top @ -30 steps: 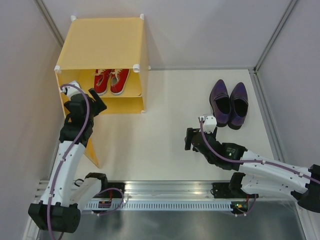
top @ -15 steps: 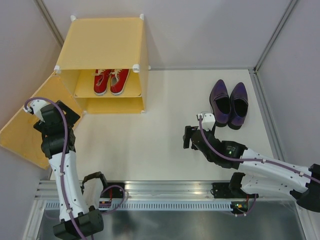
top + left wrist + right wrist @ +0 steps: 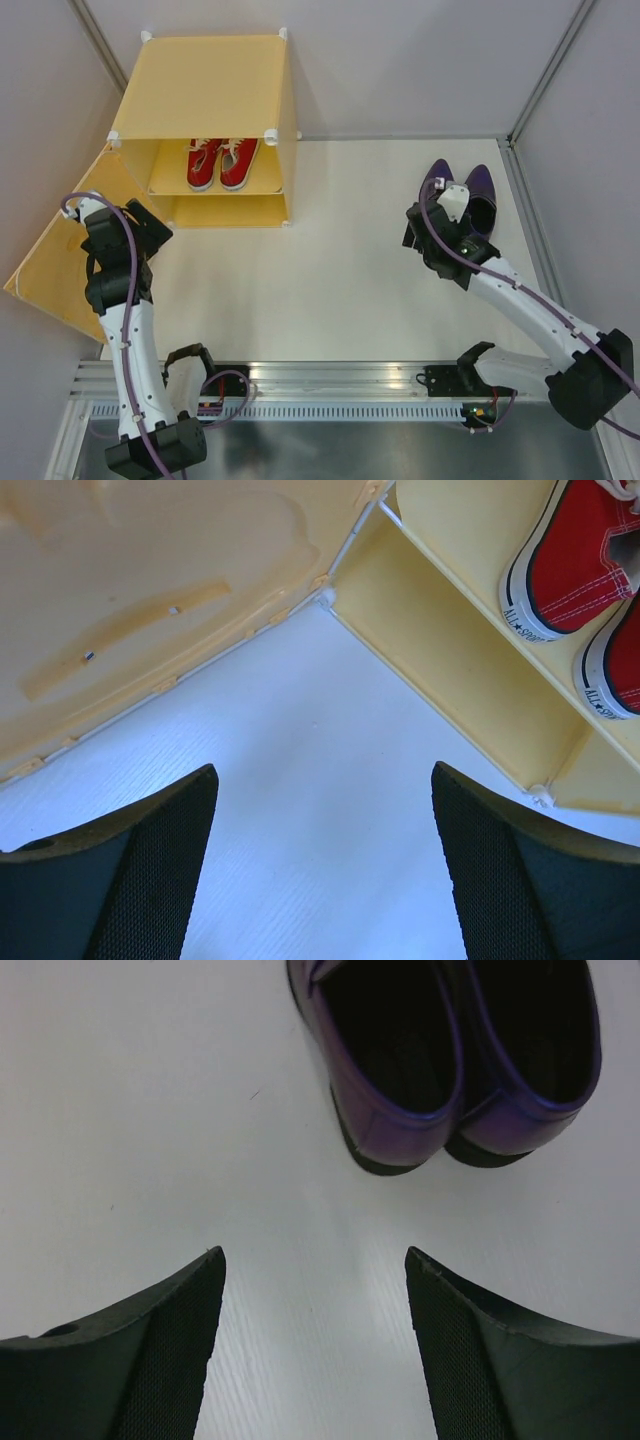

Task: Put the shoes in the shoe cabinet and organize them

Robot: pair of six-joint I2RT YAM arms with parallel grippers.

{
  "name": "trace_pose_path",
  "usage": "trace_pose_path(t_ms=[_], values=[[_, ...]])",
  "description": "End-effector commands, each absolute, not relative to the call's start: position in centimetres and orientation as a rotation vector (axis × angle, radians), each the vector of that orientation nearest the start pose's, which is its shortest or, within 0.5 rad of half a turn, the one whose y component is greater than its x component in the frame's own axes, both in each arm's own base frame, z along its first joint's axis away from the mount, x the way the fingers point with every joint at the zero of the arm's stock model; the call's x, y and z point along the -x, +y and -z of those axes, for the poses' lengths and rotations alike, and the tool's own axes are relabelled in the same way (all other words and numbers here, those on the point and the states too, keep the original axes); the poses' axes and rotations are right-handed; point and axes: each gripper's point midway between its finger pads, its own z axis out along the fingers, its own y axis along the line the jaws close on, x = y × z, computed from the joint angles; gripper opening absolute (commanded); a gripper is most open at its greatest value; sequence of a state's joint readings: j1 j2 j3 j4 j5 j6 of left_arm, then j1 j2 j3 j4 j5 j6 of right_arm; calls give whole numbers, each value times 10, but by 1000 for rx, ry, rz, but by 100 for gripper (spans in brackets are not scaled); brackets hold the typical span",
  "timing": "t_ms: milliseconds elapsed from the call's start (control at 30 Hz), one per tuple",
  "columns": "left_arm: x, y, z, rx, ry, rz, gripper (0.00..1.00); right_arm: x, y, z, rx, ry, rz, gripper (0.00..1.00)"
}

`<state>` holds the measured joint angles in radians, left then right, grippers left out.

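Note:
The yellow-orange shoe cabinet [image 3: 205,90] stands at the back left with its door [image 3: 60,260] swung wide open to the left. The red sneakers [image 3: 220,163] sit side by side on its inner shelf; they also show in the left wrist view [image 3: 585,570]. The dark purple shoes [image 3: 482,192] stand on the table at the right, partly hidden by my right arm. My right gripper [image 3: 420,228] is open and empty, just short of their heels [image 3: 400,1070]. My left gripper [image 3: 150,225] is open and empty between the door and the cabinet's front.
Grey walls close in the table on the left, back and right. The open door [image 3: 150,590] takes up the left side beside my left arm. The cabinet's lower compartment [image 3: 470,670] shows nothing inside. A metal rail [image 3: 330,390] runs along the near edge.
The door has swung from beside the cabinet to wide open on the left. My right gripper has moved back and right, up to the purple shoes. My left gripper has pulled away left.

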<state>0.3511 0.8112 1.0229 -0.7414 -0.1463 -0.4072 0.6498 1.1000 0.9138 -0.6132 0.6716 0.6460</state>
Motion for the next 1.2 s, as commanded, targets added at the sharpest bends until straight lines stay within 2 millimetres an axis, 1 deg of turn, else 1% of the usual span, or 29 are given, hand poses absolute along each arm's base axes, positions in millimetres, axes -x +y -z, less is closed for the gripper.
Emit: trace_pose_path(t_ms=[0, 33, 67, 100, 133, 167, 233, 267, 300, 333, 367, 400, 433, 533, 600, 667, 733, 833, 900, 967, 1033, 1100, 1133, 1167], values=[[-249, 97, -264, 783, 1880, -115, 90, -310, 82, -175, -368, 2191, 73, 76], [-248, 99, -264, 789, 1875, -127, 90, -318, 77, -173, -397, 2198, 63, 74], [-248, 100, -263, 792, 1877, -135, 90, -329, 60, -163, -466, 2220, 90, 73], [-248, 102, -264, 796, 1874, -147, 90, -336, 60, -159, -488, 2231, 48, 73], [-246, 108, -264, 814, 1863, -181, 90, -345, 55, -161, -519, 2226, 43, 72], [-244, 110, -266, 822, 1857, -199, 90, -353, 40, -148, -571, 2248, 75, 72], [-242, 118, -268, 850, 1840, -246, 90, -369, 33, -140, -603, 2267, 75, 66], [-241, 119, -268, 853, 1836, -254, 89, -374, 25, -138, -622, 2267, 83, 65], [-241, 121, -269, 856, 1834, -262, 89, -385, 27, -142, -591, 2254, 51, 64], [-242, 121, -269, 856, 1836, -259, 89, -390, 27, -138, -575, 2266, 48, 64], [-243, 120, -267, 856, 1843, -254, 89, -394, 25, -138, -560, 2269, 49, 64], [-244, 119, -266, 856, 1847, -247, 89, -401, 26, -143, -535, 2258, 35, 64], [-245, 119, -265, 859, 1845, -243, 89, -404, 30, -140, -487, 2278, 29, 64], [-247, 117, -258, 853, 1846, -229, 89, -414, 33, -140, -432, 2289, 23, 64], [-249, 117, -249, 851, 1850, -224, 89, -419, 35, -141, -395, 2301, 24, 64], [-249, 117, -238, 850, 1871, -227, 89, -421, 35, -133, -370, 2335, 36, 64], [-251, 116, -233, 837, 1879, -221, 89, -424, 38, -129, -349, 2357, 25, 64], [-255, 114, -231, 814, 1879, -203, 89, -424, 44, -123, -331, 2379, -8, 64], [-256, 113, -225, 811, 1891, -197, 89, -423, 47, -117, -322, 2400, -22, 64], [-257, 113, -220, 809, 1902, -201, 89, -421, 49, -106, -316, 2436, -27, 64], [-257, 113, -223, 804, 1894, -200, 89, -420, 57, -97, -290, 2469, -70, 62], [-256, 113, -224, 805, 1890, -200, 89, -417, 63, -89, -265, 2496, -112, 56], [-256, 113, -224, 805, 1887, -199, 89, -417, 66, -89, -257, 2500, -123, 51], [-256, 112, -223, 804, 1892, -193, 89, -415, 66, -87, -253, 2509, -128, 44]])
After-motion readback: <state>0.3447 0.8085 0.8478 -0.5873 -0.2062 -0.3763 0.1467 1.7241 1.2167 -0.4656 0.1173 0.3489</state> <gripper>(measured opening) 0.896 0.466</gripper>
